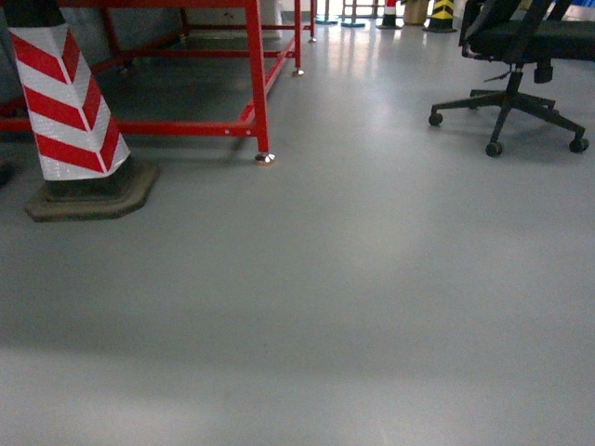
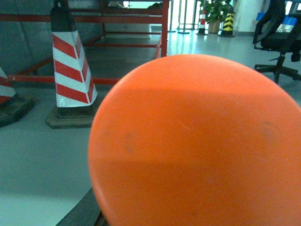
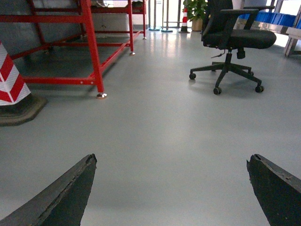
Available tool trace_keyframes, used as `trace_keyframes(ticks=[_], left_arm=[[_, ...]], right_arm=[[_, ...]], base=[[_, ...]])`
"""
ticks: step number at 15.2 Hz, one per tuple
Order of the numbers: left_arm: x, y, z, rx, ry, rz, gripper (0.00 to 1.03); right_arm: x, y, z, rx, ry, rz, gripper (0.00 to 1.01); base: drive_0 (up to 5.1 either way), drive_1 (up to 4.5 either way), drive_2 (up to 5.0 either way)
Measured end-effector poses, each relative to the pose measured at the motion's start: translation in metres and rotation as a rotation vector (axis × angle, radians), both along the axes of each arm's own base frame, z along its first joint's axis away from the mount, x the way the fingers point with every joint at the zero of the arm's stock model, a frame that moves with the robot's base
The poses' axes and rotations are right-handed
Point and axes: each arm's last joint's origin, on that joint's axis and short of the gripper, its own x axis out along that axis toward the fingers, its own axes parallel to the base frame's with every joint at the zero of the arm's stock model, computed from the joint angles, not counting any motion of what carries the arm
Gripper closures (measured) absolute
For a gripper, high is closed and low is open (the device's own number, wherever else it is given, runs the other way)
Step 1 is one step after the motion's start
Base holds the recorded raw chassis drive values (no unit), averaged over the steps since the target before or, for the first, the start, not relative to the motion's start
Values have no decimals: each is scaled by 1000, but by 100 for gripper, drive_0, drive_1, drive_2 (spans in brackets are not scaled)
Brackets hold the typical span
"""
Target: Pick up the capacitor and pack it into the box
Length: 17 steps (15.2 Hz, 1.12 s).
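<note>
No box shows in any of the three views, so I cannot tell which way it lies from the fingers or which arm is nearer.

Biggest of all is the grey floor (image 1: pixel 307 307), which fills most of the head view. Next comes the red metal frame (image 1: pixel 256 84) at the far left of the floor. Near it stands a red and white striped post (image 1: pixel 65 102) on a dark base. A black office chair (image 1: pixel 511 65) on wheels sits at the far right.

From the left wrist, a big round orange thing (image 2: pixel 197 141) blocks most of the view, very close to the camera. I cannot tell what it is, or how the left fingers stand.

The right gripper (image 3: pixel 171 188) has its two dark fingers (image 3: pixel 61 197) wide apart, with only bare floor between them.

My guess is that the robot must find the box first.
</note>
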Motion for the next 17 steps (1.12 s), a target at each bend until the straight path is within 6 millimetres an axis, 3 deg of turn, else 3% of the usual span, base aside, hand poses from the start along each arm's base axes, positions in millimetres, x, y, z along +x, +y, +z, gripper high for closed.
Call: trace_keyframes(ticks=[17], left_arm=[[0, 0, 0, 0, -2, -1, 58]], right_arm=[[0, 0, 0, 0, -3, 0, 3]], base=[[-500, 241, 241]])
